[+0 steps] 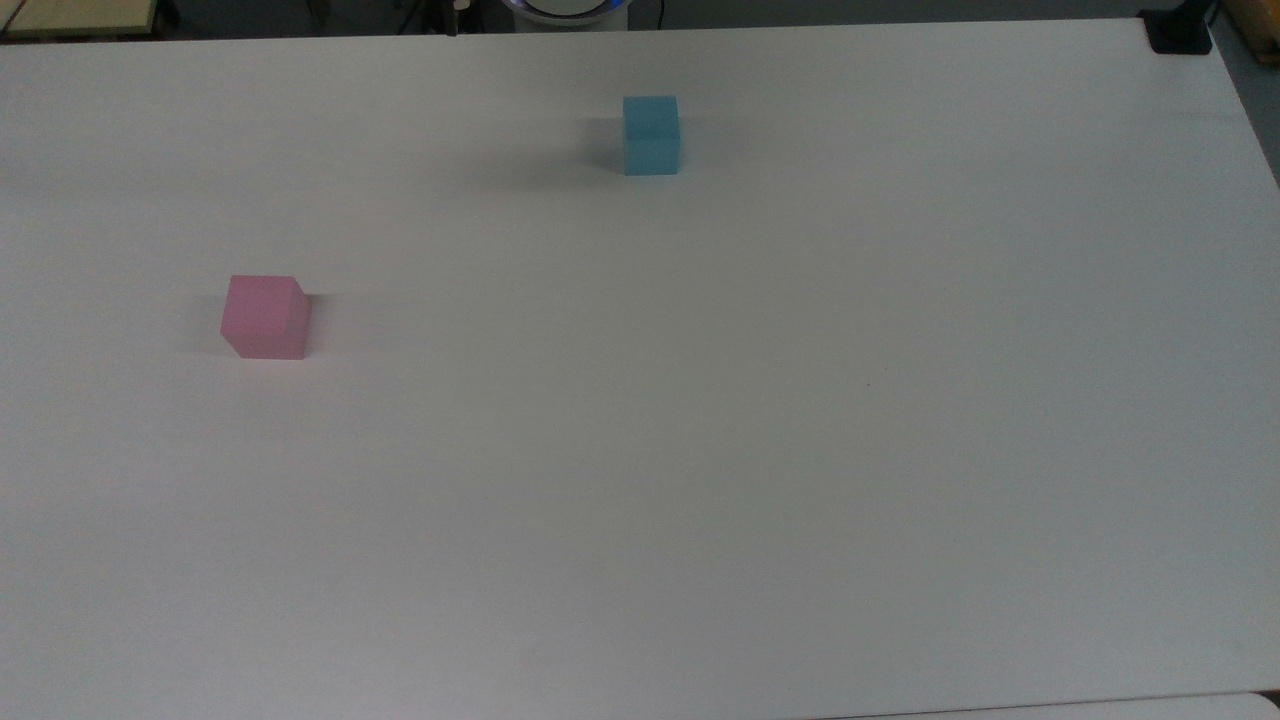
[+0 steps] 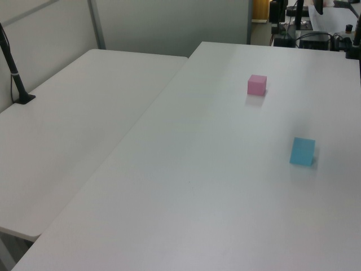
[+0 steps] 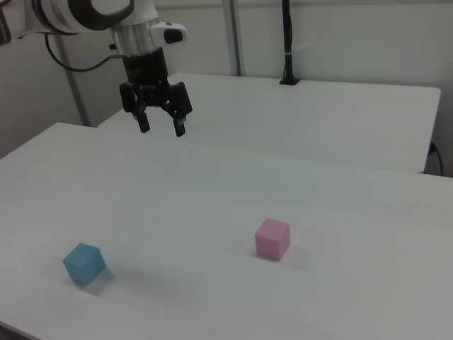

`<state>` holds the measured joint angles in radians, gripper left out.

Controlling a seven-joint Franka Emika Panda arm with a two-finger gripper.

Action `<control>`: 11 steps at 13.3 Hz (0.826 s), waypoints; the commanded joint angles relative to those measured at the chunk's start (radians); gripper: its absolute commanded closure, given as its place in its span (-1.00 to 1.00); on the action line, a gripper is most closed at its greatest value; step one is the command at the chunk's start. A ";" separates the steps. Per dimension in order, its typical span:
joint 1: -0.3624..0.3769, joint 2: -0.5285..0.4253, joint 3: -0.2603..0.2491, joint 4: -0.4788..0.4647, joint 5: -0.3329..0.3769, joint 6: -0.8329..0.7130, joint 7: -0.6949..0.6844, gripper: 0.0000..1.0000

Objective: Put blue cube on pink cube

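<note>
White tabletop (image 1: 760, 450) with two small cubes set well apart, claw (image 3: 161, 129) hung in the air above it.

On that surface the blue cube (image 1: 651, 135) sat near the far edge in the top view, while the pink cube (image 1: 265, 317) lay toward the top view's left and nearer the camera — nothing touched either one. In the left view the pink cube (image 2: 256, 84) stood farther back and the blue cube (image 2: 302, 151) closer, toward the left view's right. In the right view the blue cube (image 3: 84, 263) rested at the right view's lower left, the pink cube (image 3: 272, 238) near the middle. The black claw hovered high over the tabletop's far side, its fingers (image 3: 179, 126) spread wide and holding nothing — well clear of both cubes. Behind it stood a second white table (image 3: 340, 120) with a dark pole (image 3: 287, 42).
</note>
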<state>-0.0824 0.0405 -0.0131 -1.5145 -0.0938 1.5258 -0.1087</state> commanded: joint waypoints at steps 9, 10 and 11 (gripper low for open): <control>0.177 -0.312 -0.001 -0.263 0.026 -0.128 0.001 -1.00; 0.199 -0.327 -0.002 -0.266 0.028 -0.147 0.001 -1.00; 0.219 -0.335 -0.002 -0.265 0.032 -0.167 0.001 -1.00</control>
<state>0.0633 -0.2259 0.0012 -1.7236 -0.0784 1.3963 -0.1081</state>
